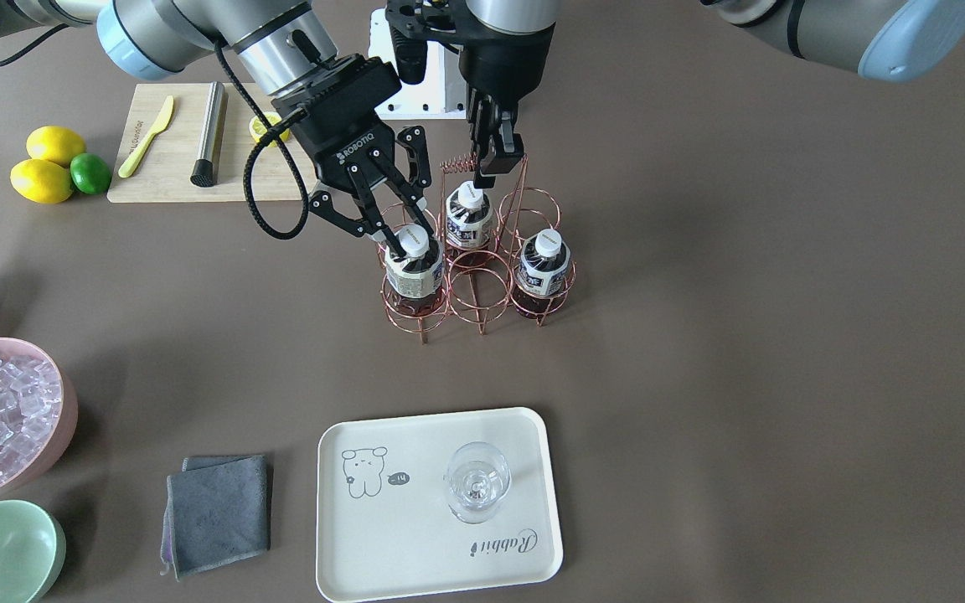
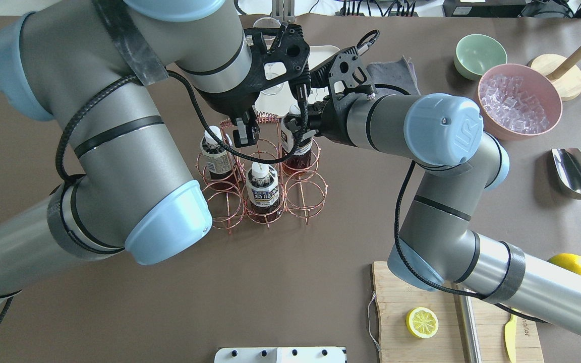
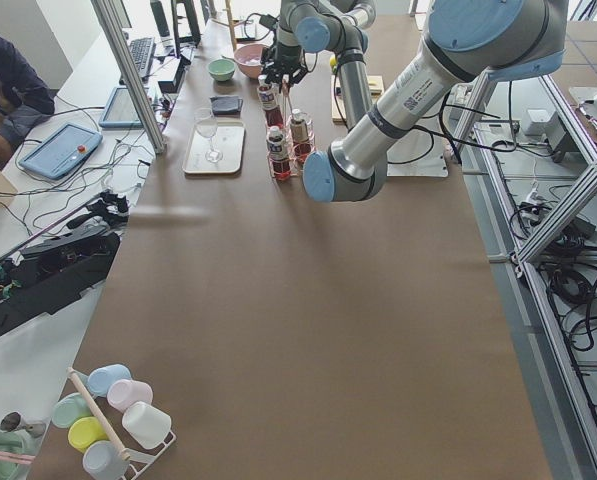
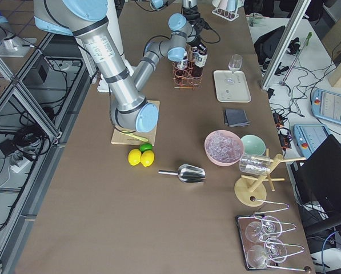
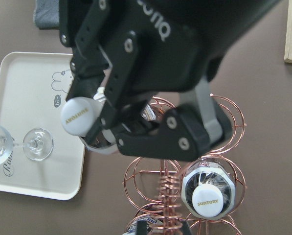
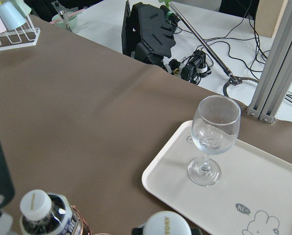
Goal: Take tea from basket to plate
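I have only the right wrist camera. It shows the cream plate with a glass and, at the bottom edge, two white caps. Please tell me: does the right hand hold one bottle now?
Observer: It seems so. The front-facing view shows the right hand with fingers on both sides of the neck of the tea, whose base is lifted from its place in the basket.
Operator: Where is the left hand?
Observer: The left hand is at the handle on top of the basket; I cannot tell if it pinches.
Operator: Is there room on the plate?
Observer: The front-facing view shows the whole plate: only the glass stands on it, beside the printed bear.
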Robot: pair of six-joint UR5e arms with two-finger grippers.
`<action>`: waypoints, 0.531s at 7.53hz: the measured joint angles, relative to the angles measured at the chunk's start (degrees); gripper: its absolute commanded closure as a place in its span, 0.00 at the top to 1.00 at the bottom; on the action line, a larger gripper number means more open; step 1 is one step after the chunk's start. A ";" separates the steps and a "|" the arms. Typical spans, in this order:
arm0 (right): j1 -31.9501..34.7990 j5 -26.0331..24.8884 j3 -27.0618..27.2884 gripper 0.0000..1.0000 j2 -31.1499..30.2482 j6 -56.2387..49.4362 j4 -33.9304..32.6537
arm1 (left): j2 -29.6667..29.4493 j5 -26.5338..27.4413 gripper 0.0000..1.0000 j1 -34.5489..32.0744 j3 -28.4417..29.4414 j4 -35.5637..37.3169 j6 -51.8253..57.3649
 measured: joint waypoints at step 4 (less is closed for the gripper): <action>10.66 12.73 1.01 0.00 5.01 0.00 -8.68 | 0.00 0.00 0.00 -0.02 -0.09 0.03 0.00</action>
